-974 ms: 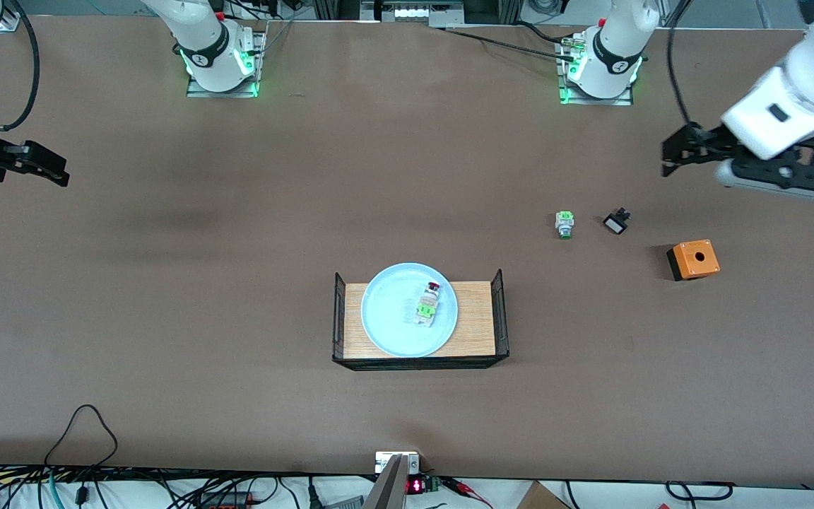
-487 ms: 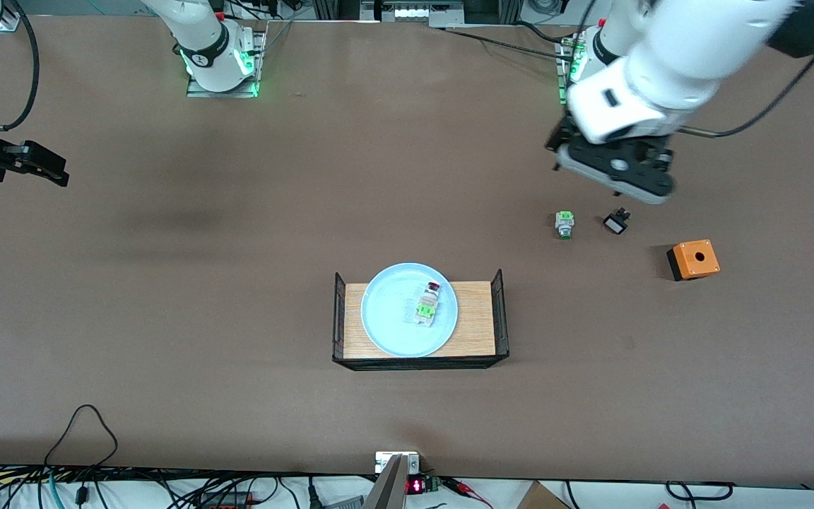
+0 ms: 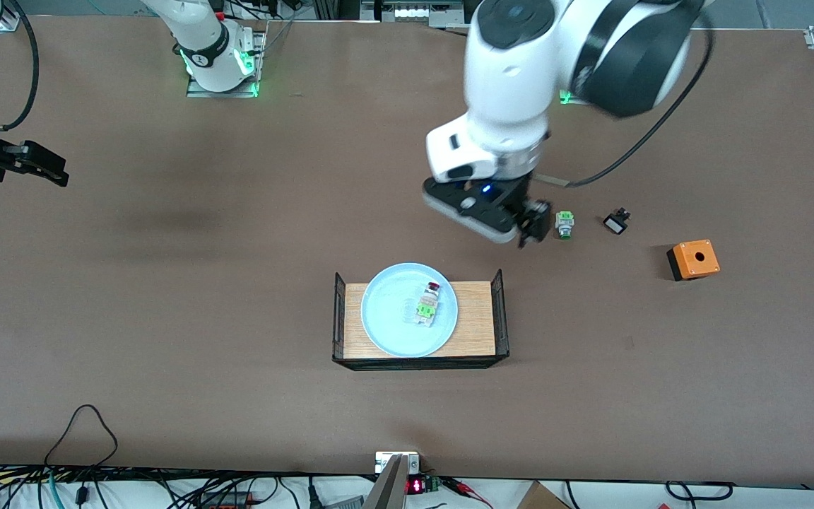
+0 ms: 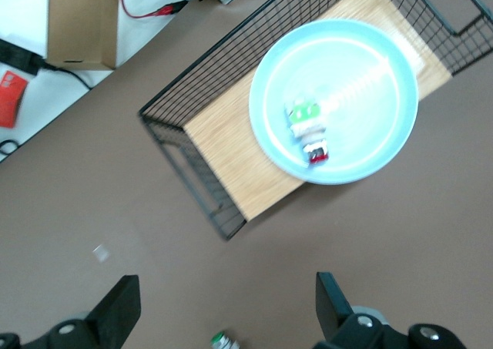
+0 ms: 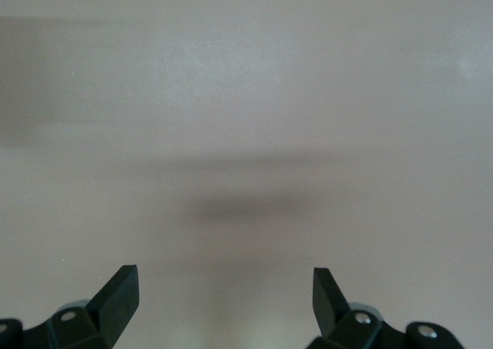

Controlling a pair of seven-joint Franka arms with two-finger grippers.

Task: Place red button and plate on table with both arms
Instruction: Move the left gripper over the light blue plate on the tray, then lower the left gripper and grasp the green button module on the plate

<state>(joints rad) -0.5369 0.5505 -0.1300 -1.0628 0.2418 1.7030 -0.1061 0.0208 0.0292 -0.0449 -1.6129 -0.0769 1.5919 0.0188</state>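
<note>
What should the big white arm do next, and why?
Probably carry on toward the plate and come down over the red button. The left gripper is open and empty over bare table, short of the tray, and the button lies on the plate. The right gripper waits open.

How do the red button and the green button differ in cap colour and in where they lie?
The red button has a dark red cap; the green button has a green one. The red button lies in the plate on the wooden tray; the green button lies on the bare table, toward the left arm's end and farther from the front camera. Both have white-and-green bodies.
</note>
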